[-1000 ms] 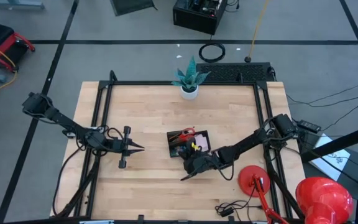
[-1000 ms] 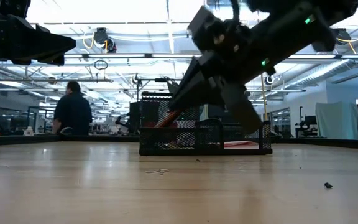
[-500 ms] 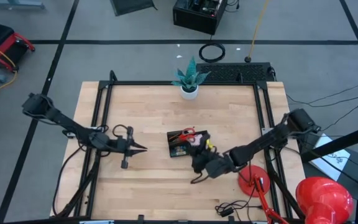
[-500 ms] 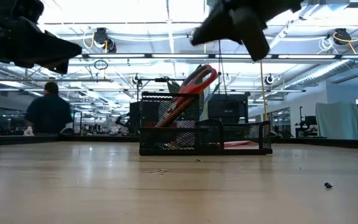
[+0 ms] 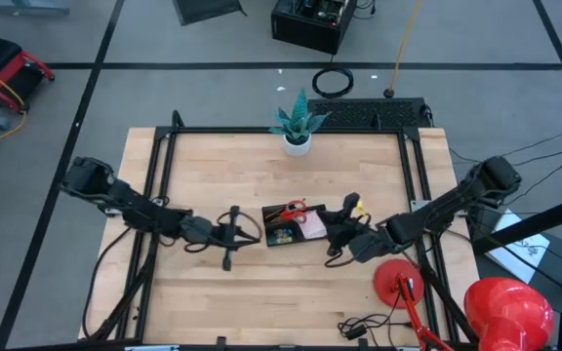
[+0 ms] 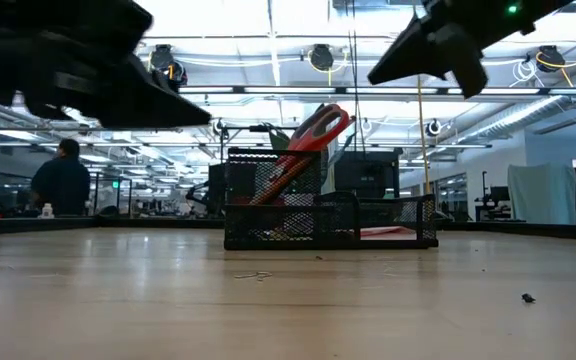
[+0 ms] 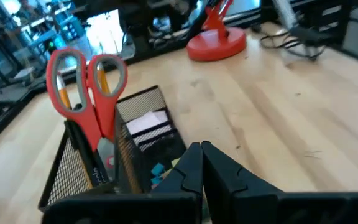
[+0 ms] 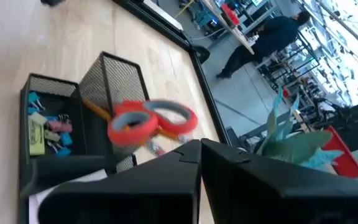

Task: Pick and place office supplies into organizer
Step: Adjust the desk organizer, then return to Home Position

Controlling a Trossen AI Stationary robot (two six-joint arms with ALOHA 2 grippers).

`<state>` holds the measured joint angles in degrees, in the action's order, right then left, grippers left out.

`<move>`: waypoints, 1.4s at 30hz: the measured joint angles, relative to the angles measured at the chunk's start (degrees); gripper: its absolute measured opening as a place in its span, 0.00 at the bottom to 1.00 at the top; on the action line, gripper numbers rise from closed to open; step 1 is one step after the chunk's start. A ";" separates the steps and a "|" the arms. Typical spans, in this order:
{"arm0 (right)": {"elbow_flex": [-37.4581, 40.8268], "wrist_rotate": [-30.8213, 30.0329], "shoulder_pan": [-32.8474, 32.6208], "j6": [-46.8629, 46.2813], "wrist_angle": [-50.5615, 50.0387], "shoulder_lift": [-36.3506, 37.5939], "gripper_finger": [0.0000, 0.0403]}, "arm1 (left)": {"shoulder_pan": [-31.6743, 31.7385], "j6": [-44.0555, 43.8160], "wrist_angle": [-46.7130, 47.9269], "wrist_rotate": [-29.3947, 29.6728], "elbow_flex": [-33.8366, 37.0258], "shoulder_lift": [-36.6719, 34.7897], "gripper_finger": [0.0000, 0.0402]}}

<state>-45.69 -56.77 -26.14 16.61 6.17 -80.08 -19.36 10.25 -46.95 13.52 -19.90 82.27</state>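
Observation:
The black mesh organizer (image 5: 283, 232) stands at the table's middle. Red-handled scissors (image 6: 306, 145) stand blades down in its tall cup, handles up, leaning on the rim, with an orange pencil (image 7: 103, 79) beside them. Its low tray holds a pale note pad (image 7: 148, 124), small clips (image 8: 50, 134) and a yellow piece (image 8: 36, 138). My left gripper (image 5: 254, 234) hovers shut just left of the organizer, pointing at it. My right gripper (image 5: 345, 213) hangs shut, raised, to the organizer's right. Neither holds anything.
A white plant pot (image 5: 298, 143) stands at the far edge. A red lamp's round base (image 5: 398, 283) and a coiled cable (image 5: 364, 327) sit at the near right corner. Bare wood lies left of and in front of the organizer. A person (image 6: 60, 180) stands in the room behind.
My left gripper has travelled toward the table's right edge, up to the organizer's left side. My right gripper has risen and drawn back from the organizer's near side toward the right and far edges, turning as it went. In the low view the scissors now show, standing in the cup.

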 joint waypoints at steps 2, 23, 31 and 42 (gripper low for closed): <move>1.41 0.00 -0.23 -0.78 -0.09 1.97 0.00 | 1.82 -1.14 0.03 -0.25 -1.23 2.24 0.01; 4.30 1.84 -0.95 -0.77 2.59 6.26 0.00 | 10.22 -6.98 -0.83 -2.00 -7.85 17.03 0.02; 4.30 4.50 -0.98 -0.73 2.58 6.26 0.00 | 11.59 -8.26 -0.47 0.04 -7.85 16.99 0.02; 4.30 6.20 -0.95 -0.91 2.61 6.26 0.00 | 9.72 -4.70 -2.69 -1.40 -7.83 16.99 0.01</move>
<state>-41.39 -50.58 -27.09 15.70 8.78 -73.82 -9.64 5.55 -49.64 12.12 -27.73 99.26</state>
